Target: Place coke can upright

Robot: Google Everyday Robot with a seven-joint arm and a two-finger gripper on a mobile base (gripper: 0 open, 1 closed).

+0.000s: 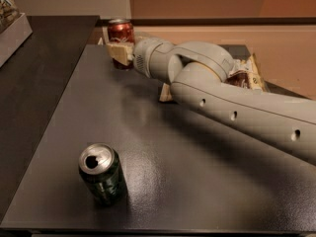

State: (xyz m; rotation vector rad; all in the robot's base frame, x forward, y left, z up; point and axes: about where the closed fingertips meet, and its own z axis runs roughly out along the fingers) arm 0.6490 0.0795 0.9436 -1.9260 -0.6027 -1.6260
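Observation:
The red coke can [121, 32] stands upright at the far edge of the dark table [197, 186], its silver top rim showing. My gripper [121, 56] reaches in from the right on the long grey arm. Its beige fingers are closed around the lower half of the can and leave the can's base in view below them.
A dark green can [101, 174] with an open silver top stands upright near the table's front left. A snack bag [245, 76] lies behind the arm at the right. A light box [12, 31] sits on the dark counter at the far left.

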